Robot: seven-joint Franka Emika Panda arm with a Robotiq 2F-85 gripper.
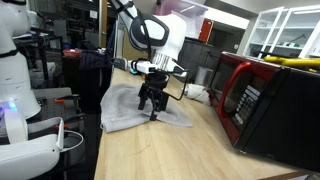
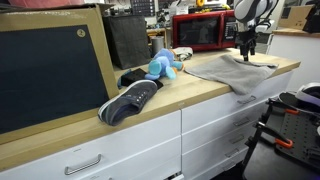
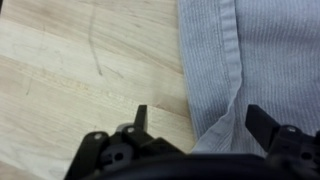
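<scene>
Grey ribbed cloth (image 1: 128, 108): lies spread and rumpled on the wooden counter (image 1: 170, 150), near the microwave; in the wrist view (image 3: 265, 60) its stitched hem runs down between the fingers.
Gripper (image 1: 153, 113): points down at a slight tilt over the cloth's edge, jaws wide apart, holding nothing; in the wrist view (image 3: 200, 115) one fingertip is over bare wood, the other over fabric.
Contact: whether the tips touch the cloth cannot be told.
Microwave (image 1: 265, 100): red and black, door closed, contents hidden.
Blue plush toy (image 2: 162, 66): lies on the counter, just beside the cloth's far edge.
Grey sneaker (image 2: 130, 100): on its side, near the toy.
Drawers (image 2: 100, 155): white, under the counter, all closed.
Large box with a dark front panel: stands behind the sneaker.
</scene>
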